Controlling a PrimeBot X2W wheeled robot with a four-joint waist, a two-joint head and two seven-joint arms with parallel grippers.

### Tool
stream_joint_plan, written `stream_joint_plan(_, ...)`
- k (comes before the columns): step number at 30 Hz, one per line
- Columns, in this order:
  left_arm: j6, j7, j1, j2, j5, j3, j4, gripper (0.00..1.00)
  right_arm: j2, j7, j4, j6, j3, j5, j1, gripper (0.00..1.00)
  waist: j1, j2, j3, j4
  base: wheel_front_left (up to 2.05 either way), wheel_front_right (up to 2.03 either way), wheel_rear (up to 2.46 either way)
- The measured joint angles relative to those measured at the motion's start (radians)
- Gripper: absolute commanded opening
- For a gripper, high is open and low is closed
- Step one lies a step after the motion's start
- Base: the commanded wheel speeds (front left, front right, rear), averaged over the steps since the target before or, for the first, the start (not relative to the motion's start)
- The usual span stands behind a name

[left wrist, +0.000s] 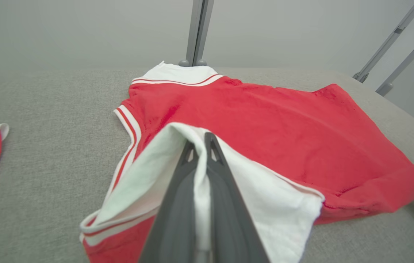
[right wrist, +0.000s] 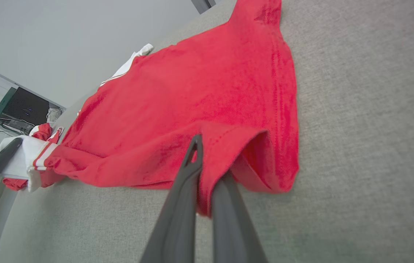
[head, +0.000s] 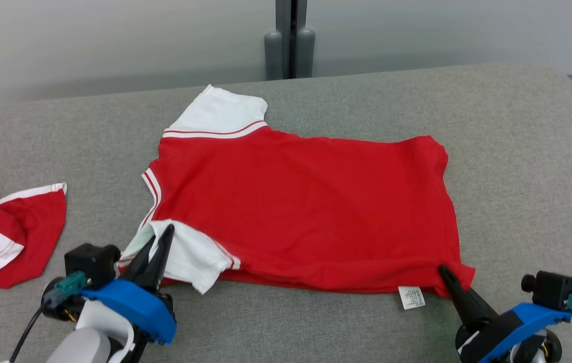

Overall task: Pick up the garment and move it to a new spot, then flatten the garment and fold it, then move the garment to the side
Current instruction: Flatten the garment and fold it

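The red garment (head: 306, 212) lies spread on the grey fabric-covered counter (head: 518, 151), collar toward 9 o'clock and hem toward 3 o'clock in the head view. The left jaws, at 7 o'clock, are clenched on the near white sleeve (head: 190, 254). The left wrist view shows white fabric pinched between the two fingers (left wrist: 177, 219). The right jaws, at 5 o'clock, are clenched on the near hem corner, and the right wrist view shows red hem gathered between them. The head view shows a white care label (head: 411, 297) beside that corner and a second red-and-white garment (head: 8, 237) at 9 o'clock. A grey post (head: 290, 40) stands at 12 o'clock against a pale wall (head: 114, 45). The right wrist view shows a dark screen (right wrist: 28, 109) at its 9 o'clock.
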Motion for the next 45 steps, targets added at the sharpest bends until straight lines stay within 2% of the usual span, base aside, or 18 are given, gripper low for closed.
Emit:
stream_joint_plan(4,-0.02,0.0,-0.078,-0.016,0.004,-0.012,0.078,0.0,-0.002,-0.015,0.04,0.0,0.007,-0.01,-0.055,0.0,0.0,0.0001,0.028,-0.002,0.0,0.0,0.0)
stream_joint_plan(5,-0.026,0.0,-0.093,-0.022,0.002,-0.017,0.099,0.0,-0.003,-0.019,0.051,0.0,0.01,-0.011,-0.068,0.42,0.0001,0.0001,0.035,-0.002,0.0,0.0,0.0)
stream_joint_plan(6,-0.026,-0.012,-0.109,-0.028,0.006,-0.018,0.117,0.8,-0.003,-0.026,0.06,0.0,0.012,-0.012,-0.08,1.0,0.0,0.0,0.04,-0.002,0.0,0.0,0.0)
stream_joint_plan(7,-0.028,-0.025,-0.125,-0.033,0.008,-0.017,0.136,1.0,-0.003,-0.033,0.068,0.0,0.015,-0.012,-0.09,1.0,0.0001,0.0,0.045,-0.002,0.0,0.0,0.0)
stream_joint_plan(14,-0.032,-0.121,-0.166,-0.061,0.028,-0.02,0.223,1.0,-0.037,-0.131,0.084,0.0,0.046,-0.077,-0.106,1.0,0.0,0.0,0.034,0.007,0.0,0.0,0.0)
stream_joint_plan(21,-0.028,-0.167,-0.105,-0.06,0.031,-0.021,0.253,1.0,-0.081,-0.188,0.067,0.0,0.035,-0.153,-0.021,1.0,-0.0002,-0.0002,-0.004,0.024,0.0,0.0,0.0)
stream_joint_plan(31,0.005,-0.156,-0.031,-0.025,0.038,-0.026,0.26,1.0,-0.094,-0.171,0.083,0.0,0.002,-0.221,0.02,1.0,-0.0002,-0.0001,-0.018,0.026,0.0,0.0,0.0)
stream_joint_plan(45,0.02,-0.114,-0.057,-0.014,0.035,-0.033,0.356,1.0,-0.055,-0.182,0.275,0.0,0.048,-0.266,-0.1,1.0,-0.0001,-0.0002,0.029,0.012,0.0,0.0,0.0)
